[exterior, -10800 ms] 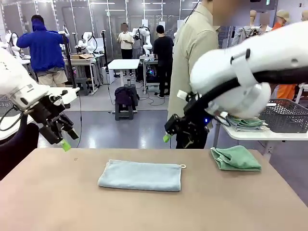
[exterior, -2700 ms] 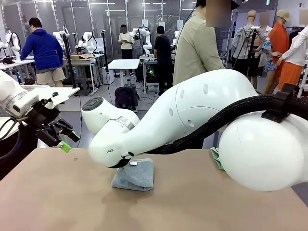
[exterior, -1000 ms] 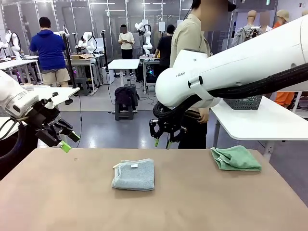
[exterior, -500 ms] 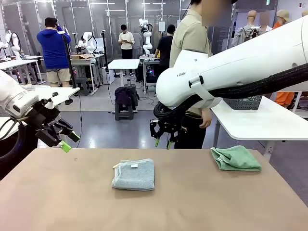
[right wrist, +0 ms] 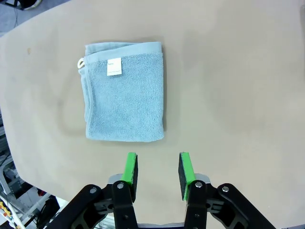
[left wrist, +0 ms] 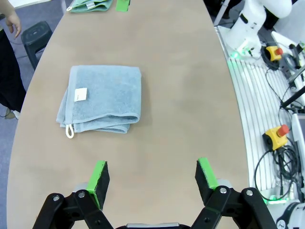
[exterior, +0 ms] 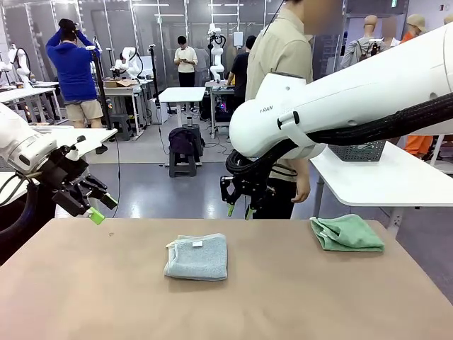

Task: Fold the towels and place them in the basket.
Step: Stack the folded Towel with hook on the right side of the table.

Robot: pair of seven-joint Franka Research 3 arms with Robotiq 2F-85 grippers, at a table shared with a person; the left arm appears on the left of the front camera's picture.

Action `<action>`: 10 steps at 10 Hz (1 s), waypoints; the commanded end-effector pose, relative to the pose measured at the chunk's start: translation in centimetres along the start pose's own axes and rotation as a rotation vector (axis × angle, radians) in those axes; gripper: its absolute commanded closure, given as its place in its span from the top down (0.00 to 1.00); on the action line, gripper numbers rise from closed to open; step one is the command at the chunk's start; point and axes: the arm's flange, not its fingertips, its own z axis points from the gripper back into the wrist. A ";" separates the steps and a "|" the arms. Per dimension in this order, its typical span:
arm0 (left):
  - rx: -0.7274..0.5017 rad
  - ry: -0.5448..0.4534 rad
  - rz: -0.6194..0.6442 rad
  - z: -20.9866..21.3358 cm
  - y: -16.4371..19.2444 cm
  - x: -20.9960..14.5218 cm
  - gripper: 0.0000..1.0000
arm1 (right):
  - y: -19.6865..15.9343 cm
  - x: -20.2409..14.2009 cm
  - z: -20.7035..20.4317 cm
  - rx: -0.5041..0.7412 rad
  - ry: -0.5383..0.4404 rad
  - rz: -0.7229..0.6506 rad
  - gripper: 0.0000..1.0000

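Observation:
The pale blue-grey towel (exterior: 197, 256) lies folded into a square at the table's middle, with its label and corner loop showing (left wrist: 102, 98) (right wrist: 125, 91). The mint green towel (exterior: 347, 232) lies crumpled at the far right (left wrist: 88, 5). The dark grey basket (exterior: 357, 151) stands on a white side table, partly hidden behind my right arm. My right gripper (exterior: 239, 207) (right wrist: 157, 174) hangs above the far table edge, behind the blue-grey towel, jaws partly open and empty. My left gripper (exterior: 95, 209) (left wrist: 152, 176) hovers wide open over the far left corner.
A person (exterior: 283, 57) stands at the far side of the table, between it and the white side table (exterior: 382, 185). My right arm's bulky white link (exterior: 340, 92) crosses the upper right. Bare tabletop (exterior: 106, 297) surrounds the blue-grey towel.
The blue-grey towel has gone from a long strip to a folded square. My right arm has lifted off it and has held still for the last second. The left arm has not moved.

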 end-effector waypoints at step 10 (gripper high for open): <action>0.000 0.008 -0.008 0.1 -0.1 0.0 0.92 | -0.3 -1.0 -8.8 0.075 0.030 -0.035 0.45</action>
